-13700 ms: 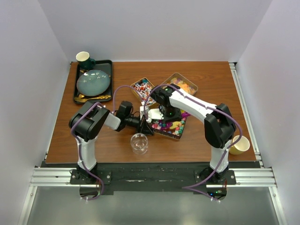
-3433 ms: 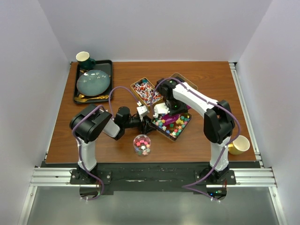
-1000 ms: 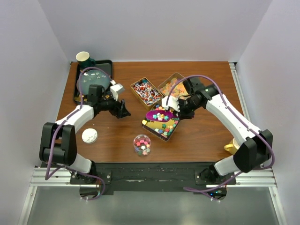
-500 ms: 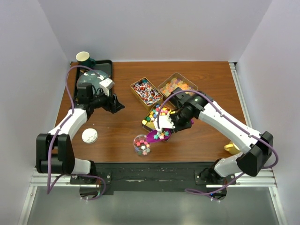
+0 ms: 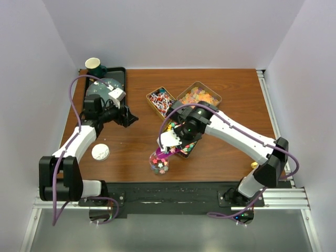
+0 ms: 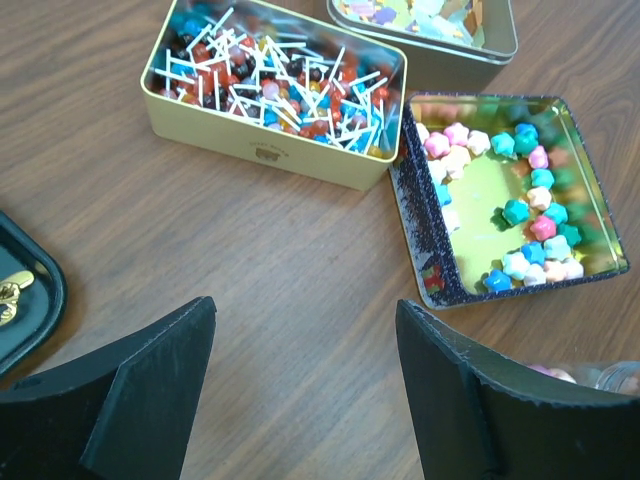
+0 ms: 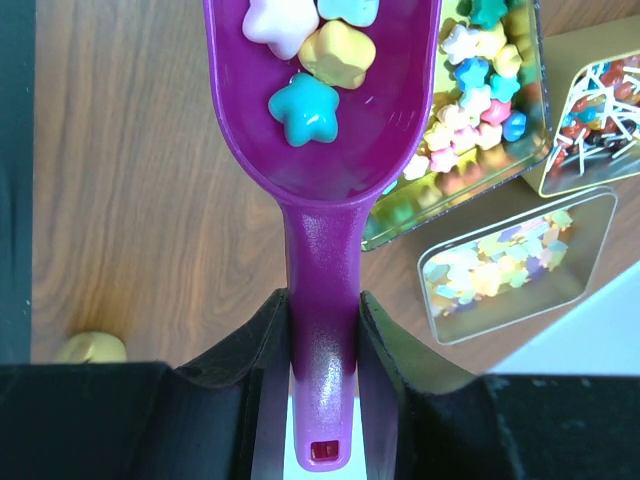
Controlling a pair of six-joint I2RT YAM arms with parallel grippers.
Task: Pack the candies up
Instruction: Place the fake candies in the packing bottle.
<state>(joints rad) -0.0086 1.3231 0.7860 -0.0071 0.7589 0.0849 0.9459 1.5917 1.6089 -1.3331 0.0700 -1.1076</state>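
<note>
My right gripper (image 5: 174,143) is shut on the handle of a purple scoop (image 7: 325,120). The scoop (image 5: 168,153) hangs tilted over a small glass jar (image 5: 159,163) that holds colourful candies. A few star-shaped candies (image 7: 305,108) lie in its bowl. Behind it stands the dark tin of star candies (image 7: 480,100), beside a tin of small white-sticked lollipops and a tin of orange-yellow gummies (image 5: 199,96). My left gripper (image 5: 132,118) hovers open over bare wood left of the tins, with nothing between its fingers (image 6: 160,380).
The jar's lid (image 5: 100,152) lies on the wood at the near left. A black tray (image 5: 119,79) with a grey plate and a green mug (image 5: 94,65) fills the far left corner. A yellow cup (image 5: 254,165) sits near the right arm's base.
My right arm has swung the loaded scoop from beside the star tin to over the jar. The left gripper has opened and moved up and to the left.
</note>
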